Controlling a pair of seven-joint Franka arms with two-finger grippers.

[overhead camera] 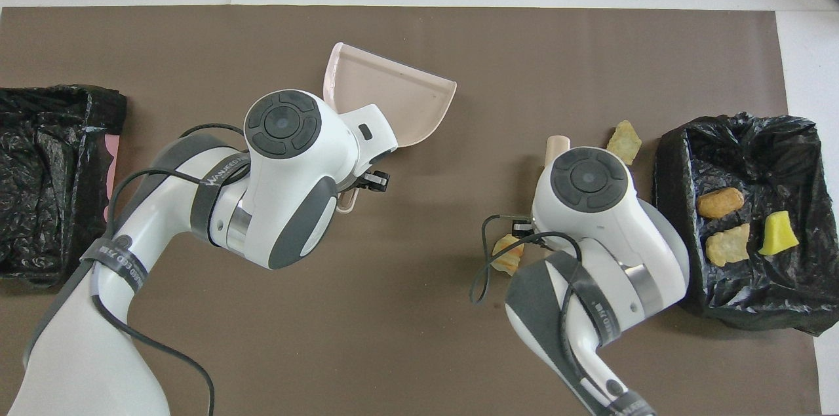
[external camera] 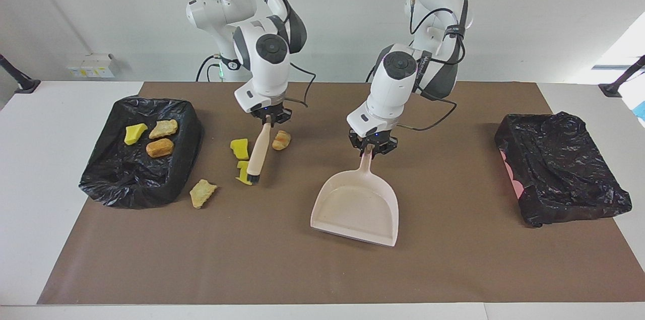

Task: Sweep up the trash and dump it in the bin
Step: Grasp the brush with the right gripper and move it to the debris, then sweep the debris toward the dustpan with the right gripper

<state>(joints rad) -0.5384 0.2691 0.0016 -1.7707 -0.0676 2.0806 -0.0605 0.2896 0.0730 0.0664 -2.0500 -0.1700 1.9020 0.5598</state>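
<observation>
Brown matting (external camera: 282,269) covers the white table (external camera: 45,169), with a pale wall and a bank of sockets (external camera: 90,64) past my bases. One bin lined with black plastic (external camera: 143,156) sits at my right arm's end; it holds three pieces of trash (external camera: 151,138): a yellow wedge, a pale crusty bit and a brown roll. A second black-lined bin (external camera: 562,169) sits at my left arm's end. Four more pieces lie on the matting beside the first bin: two yellow wedges (external camera: 241,149), a small croissant (external camera: 281,140) nearer my bases, and a crusty piece (external camera: 202,193) by the bin's corner.

My right arm bends down over these loose pieces, and my right gripper (external camera: 269,117) is clamped on the top of the beige brush (external camera: 257,154), which slants downward with its dark bristles at the second yellow wedge. My left arm reaches over the middle of the matting, and my left gripper (external camera: 372,147) is closed tight on the handle of the beige dustpan (external camera: 355,208). The pan hangs tilted.
</observation>
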